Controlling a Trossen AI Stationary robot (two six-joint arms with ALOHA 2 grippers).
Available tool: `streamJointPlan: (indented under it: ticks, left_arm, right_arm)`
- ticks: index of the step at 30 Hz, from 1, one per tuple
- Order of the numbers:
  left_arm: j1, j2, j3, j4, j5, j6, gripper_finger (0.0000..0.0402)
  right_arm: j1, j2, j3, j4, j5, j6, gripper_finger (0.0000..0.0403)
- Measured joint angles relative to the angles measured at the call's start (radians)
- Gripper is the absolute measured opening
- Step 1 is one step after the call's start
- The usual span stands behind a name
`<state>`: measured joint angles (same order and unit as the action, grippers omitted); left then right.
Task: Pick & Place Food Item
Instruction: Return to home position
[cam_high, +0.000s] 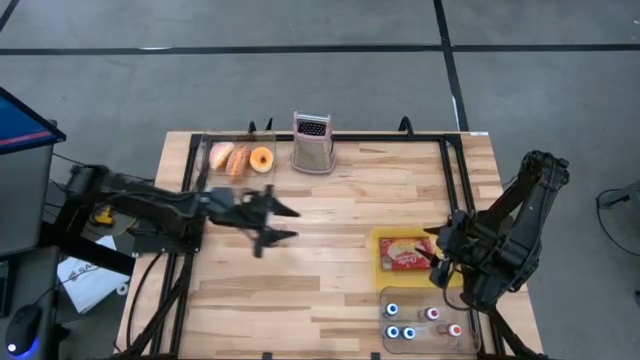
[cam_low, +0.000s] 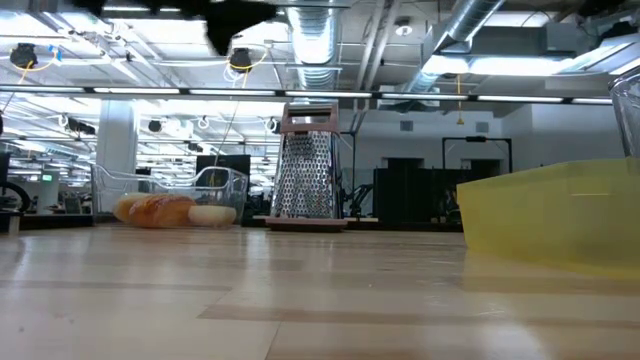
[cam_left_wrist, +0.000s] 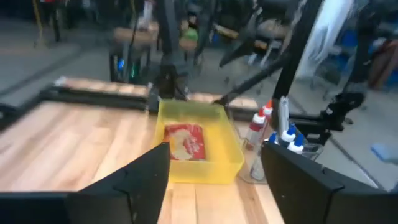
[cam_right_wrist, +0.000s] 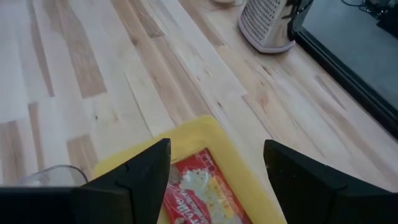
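Observation:
A red food packet lies flat in a yellow tray at the table's right, near side. Pastries and a ring doughnut sit in a clear box at the far left. My left gripper hangs open above the bare middle-left of the table, pointing toward the tray, with nothing between its fingers; the left wrist view shows the packet well ahead of it. My right gripper hovers open well above the packet without touching it.
A metal grater stands upright at the far edge, beside the pastry box. A clear bin of small bottles sits at the near right, just in front of the yellow tray. Bare wood spreads across the table's middle.

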<state>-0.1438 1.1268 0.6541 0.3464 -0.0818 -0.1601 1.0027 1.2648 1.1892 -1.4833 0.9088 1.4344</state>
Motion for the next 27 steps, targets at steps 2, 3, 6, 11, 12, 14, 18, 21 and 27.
streamJointPlan:
  ticks: [2,3,6,11,12,14,18,21,27]
  left_arm:
    - [0.012,-0.12,-0.143,0.095,0.001,0.012,0.0233]
    - [0.019,-0.172,-0.21,0.156,-0.005,0.017,0.0225]
    - [0.05,-0.306,-0.396,0.331,-0.008,0.022,0.0196]
    - [0.107,-0.492,-0.588,0.396,0.034,0.029,0.0145]
    - [0.119,-0.528,-0.612,0.399,0.059,0.035,0.0135]
    - [0.138,-0.594,-0.648,0.369,0.132,0.046,0.0117]
    - [0.154,-0.705,-0.647,0.237,0.212,0.06,0.0085]
    - [0.151,-0.773,-0.647,0.132,0.223,0.085,0.0065]
    - [0.151,-0.878,-0.647,-0.028,0.233,0.12,0.0033]
  right_arm:
    - [0.005,0.0,0.0,0.004,0.009,0.007,0.0249]
    - [0.005,0.0,0.0,0.008,0.009,0.007,0.0249]
    - [-0.002,0.0,0.0,0.03,0.017,0.006,0.0249]
    - [-0.005,0.0,0.0,0.061,0.044,0.007,0.0249]
    - [-0.003,0.0,0.0,0.074,0.057,0.007,0.0249]
    - [0.003,0.0,0.0,0.106,0.088,0.006,0.0249]
    - [0.008,0.0,0.0,0.174,0.135,-0.028,0.0249]
    - [0.008,0.0,0.0,0.215,0.137,-0.052,0.0249]
    - [0.033,0.0,0.0,0.285,0.174,-0.091,0.0249]
